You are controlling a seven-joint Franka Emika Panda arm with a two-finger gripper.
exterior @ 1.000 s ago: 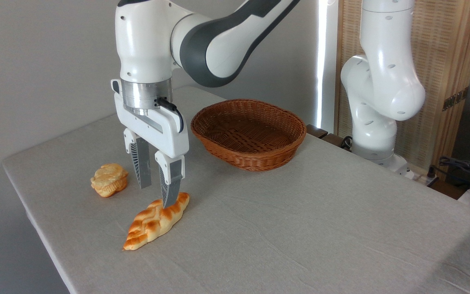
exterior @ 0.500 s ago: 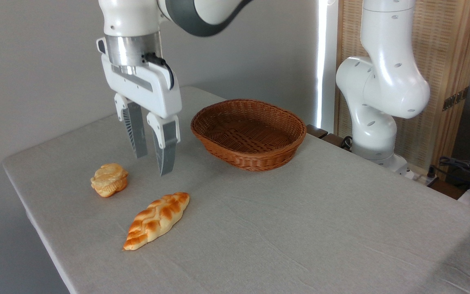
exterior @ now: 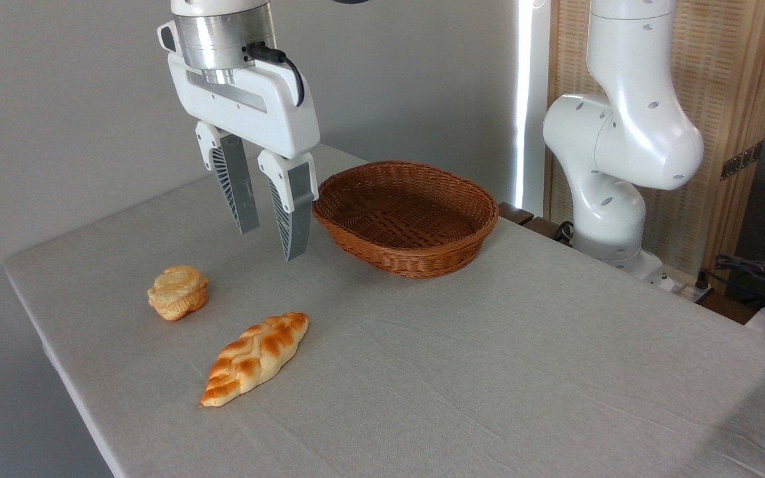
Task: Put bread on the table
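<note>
Grey cloth with small wrinkles covers the big table (exterior: 489, 372), which fills most of the picture. The white robot arm (exterior: 621, 146) stands at the far right edge of the table, and its top goes out of the picture. A brown wicker basket (exterior: 404, 216) sits on the far side of the table, and nothing can be seen inside it. The gripper (exterior: 269, 242) hangs in the air just left of the basket, pointing down, with its two fingers (exterior: 293, 209) apart and nothing between them. The bread (exterior: 255, 358) lies flat on the cloth near the front left, well below the gripper and not touching it. It is long, braided and golden brown. A small round puffy pastry (exterior: 178, 292) sits on the cloth near the bread, a little to the left and farther back.
</note>
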